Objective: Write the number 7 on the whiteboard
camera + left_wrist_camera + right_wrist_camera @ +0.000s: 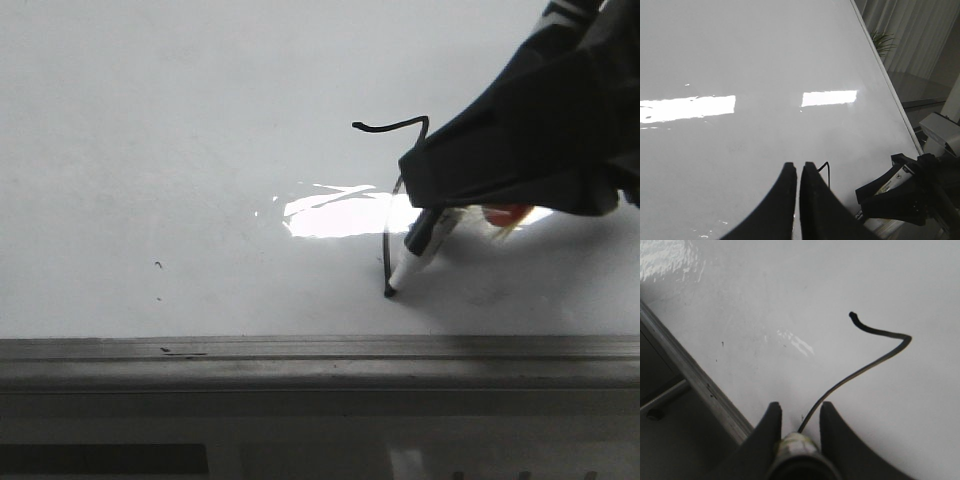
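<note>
The whiteboard [180, 160] fills most of the frame, its grey rail [300, 360] along the bottom. Right of centre sits the number 7 [388, 125]. From the upper right, the right gripper [425, 235] clenches a marker [408, 262], tip touching the stem's foot. The left gripper [800, 172] is pinched together, holding nothing.

Front view sits low, looking forward across the whiteboard [150, 150], edge rail [300, 360] nearest. Right wrist view rides close above the board, the number 7 [865, 365] running toward two o'clock. Left wrist view looks on from farther back; all three share that stroke.
</note>
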You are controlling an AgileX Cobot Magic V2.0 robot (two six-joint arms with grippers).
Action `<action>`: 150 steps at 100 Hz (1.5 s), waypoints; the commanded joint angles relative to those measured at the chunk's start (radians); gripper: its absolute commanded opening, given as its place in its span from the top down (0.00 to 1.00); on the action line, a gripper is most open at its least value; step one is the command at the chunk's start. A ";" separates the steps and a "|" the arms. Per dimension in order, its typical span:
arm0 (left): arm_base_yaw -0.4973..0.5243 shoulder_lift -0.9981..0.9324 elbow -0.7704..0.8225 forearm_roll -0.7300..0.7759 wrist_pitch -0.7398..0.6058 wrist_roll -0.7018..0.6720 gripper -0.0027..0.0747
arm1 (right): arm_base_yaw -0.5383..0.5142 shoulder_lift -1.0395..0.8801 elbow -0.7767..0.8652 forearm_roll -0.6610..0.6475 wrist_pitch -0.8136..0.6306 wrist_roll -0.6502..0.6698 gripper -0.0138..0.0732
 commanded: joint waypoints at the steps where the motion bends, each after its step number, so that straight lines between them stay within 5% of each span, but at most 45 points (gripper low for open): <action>1: -0.008 0.006 -0.025 -0.022 0.032 -0.007 0.99 | -0.003 -0.006 -0.011 0.028 -0.042 -0.018 0.90; 40: -0.008 0.006 -0.025 -0.022 0.032 -0.007 0.99 | 0.001 -0.153 -0.203 -0.074 0.116 -0.020 0.90; 54: -0.008 0.009 -0.025 0.048 0.130 -0.005 0.97 | 0.001 -0.162 -0.214 -0.111 0.116 -0.020 0.90; 83: -0.008 0.206 -0.032 0.104 0.358 -0.005 0.43 | 0.001 -0.130 -0.214 -0.221 0.332 -0.020 0.90; 106: -0.008 0.414 -0.112 0.285 0.609 -0.005 0.44 | 0.001 -0.092 -0.214 -0.292 0.462 -0.020 0.90; 142: -0.008 0.572 -0.177 0.301 0.659 -0.005 0.45 | 0.001 -0.064 -0.214 -0.325 0.550 -0.010 0.90; 150: -0.008 0.574 -0.179 0.301 0.659 -0.005 0.52 | 0.001 -0.064 -0.214 -0.325 0.552 -0.010 0.90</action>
